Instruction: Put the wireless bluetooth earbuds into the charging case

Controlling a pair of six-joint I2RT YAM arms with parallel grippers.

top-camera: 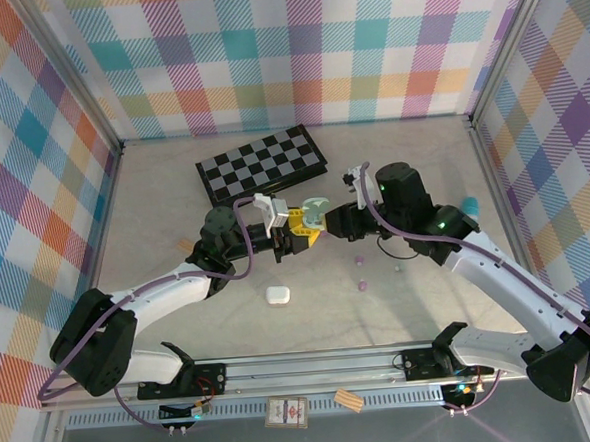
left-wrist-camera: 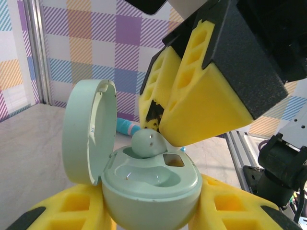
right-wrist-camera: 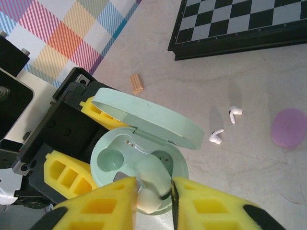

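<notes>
My left gripper (top-camera: 298, 231) is shut on a mint-green charging case (left-wrist-camera: 151, 184), and its yellow fingers (left-wrist-camera: 62, 211) press the case from both sides. The lid (left-wrist-camera: 88, 132) stands open toward the back. My right gripper (right-wrist-camera: 154, 196) is shut on a mint-green earbud (right-wrist-camera: 153, 184) and holds it partly in the case's right socket. The other socket (right-wrist-camera: 111, 160) is empty. In the left wrist view that earbud (left-wrist-camera: 147, 143) rests at the back of the case under the right fingers (left-wrist-camera: 206, 96). Two white earbuds (right-wrist-camera: 217, 137) lie on the table, and two lilac ones (top-camera: 358, 264) lie near the arms.
A chessboard (top-camera: 261, 163) lies at the back of the table. A white case (top-camera: 277, 295) sits near the front, a lilac case (right-wrist-camera: 289, 127) to the right, and a small wooden block (right-wrist-camera: 137, 83) beside the left arm.
</notes>
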